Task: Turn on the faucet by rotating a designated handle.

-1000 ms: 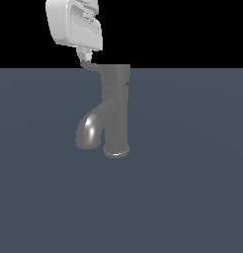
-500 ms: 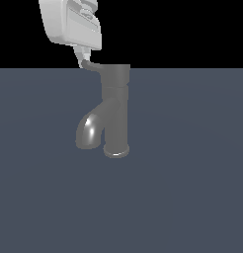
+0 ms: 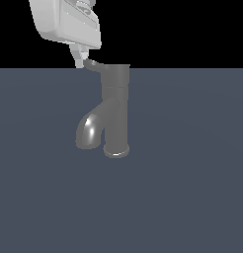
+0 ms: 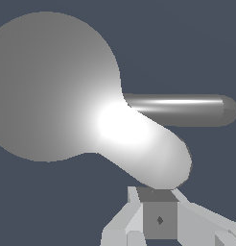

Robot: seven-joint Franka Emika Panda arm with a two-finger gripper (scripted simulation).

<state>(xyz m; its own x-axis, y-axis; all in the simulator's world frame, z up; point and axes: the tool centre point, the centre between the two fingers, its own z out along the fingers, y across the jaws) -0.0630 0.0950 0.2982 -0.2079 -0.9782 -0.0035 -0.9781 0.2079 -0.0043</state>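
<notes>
The dark grey faucet stands upright on its flared base ring, its glossy curved spout bending toward the exterior view's left. The thin flat handle sticks out from the top cap toward that same side. My gripper hangs above and just left of the handle's tip, fingers together and shut on nothing, touching or nearly touching the tip. In the wrist view the round cap fills the upper left of the frame. The broad handle lobe reaches toward my gripper, and the spout shows as a thin bar below.
A flat dark blue-grey floor lies all around the faucet. Black background sits behind my gripper's white body.
My gripper has drifted slightly toward the exterior view's left. The faucet looks about the same, but its handle has turned a little.
</notes>
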